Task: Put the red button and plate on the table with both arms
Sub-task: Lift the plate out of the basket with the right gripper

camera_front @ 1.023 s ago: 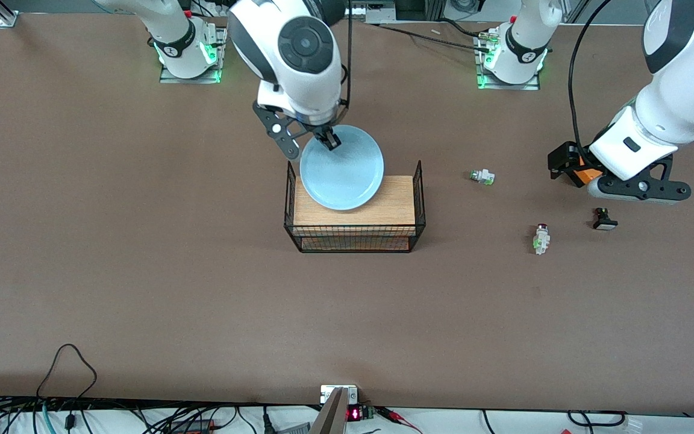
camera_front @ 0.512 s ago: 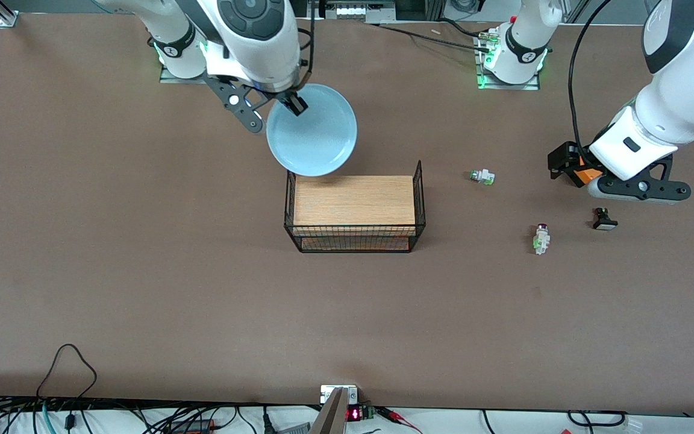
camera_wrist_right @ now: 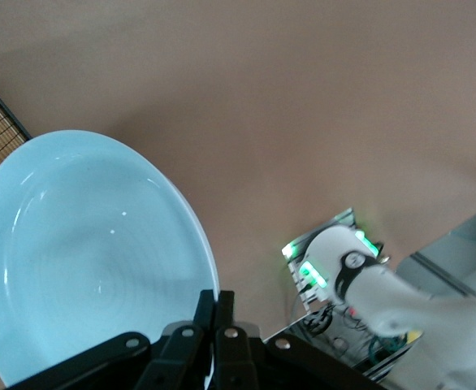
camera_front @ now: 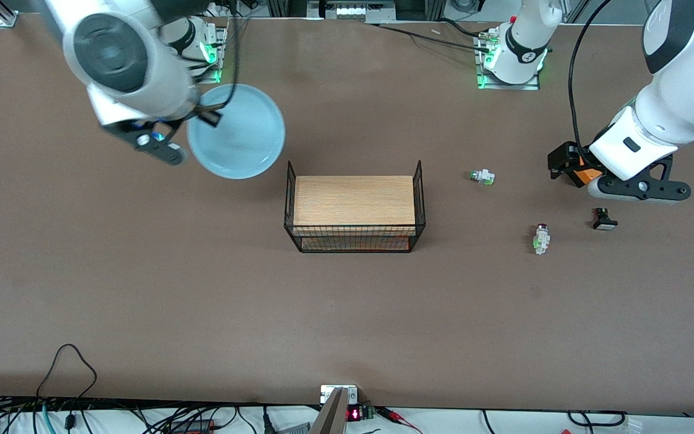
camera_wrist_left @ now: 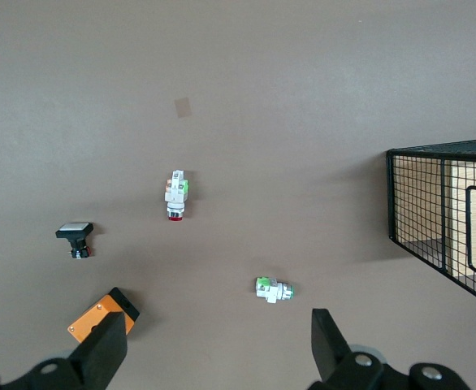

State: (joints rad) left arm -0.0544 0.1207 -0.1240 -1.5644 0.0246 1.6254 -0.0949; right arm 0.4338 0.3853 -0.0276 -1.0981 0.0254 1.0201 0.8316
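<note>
Right claw (camera_front: 207, 116) on plate (camera_front: 240, 134) rim

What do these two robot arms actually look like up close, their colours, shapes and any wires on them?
Both arms are glossy white rounded segments with dark grey round joint caps. The right arm and left arm have green lights glowing at their bases. Each ends in a black two-finger tool: right tool, left tool. A black cable loops along the left arm, and an orange block sits beside its wrist.

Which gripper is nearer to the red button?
Left. The left gripper hangs open over the table close to the red button. The right gripper is at the right arm's end, past the rack, shut on the plate.
</note>
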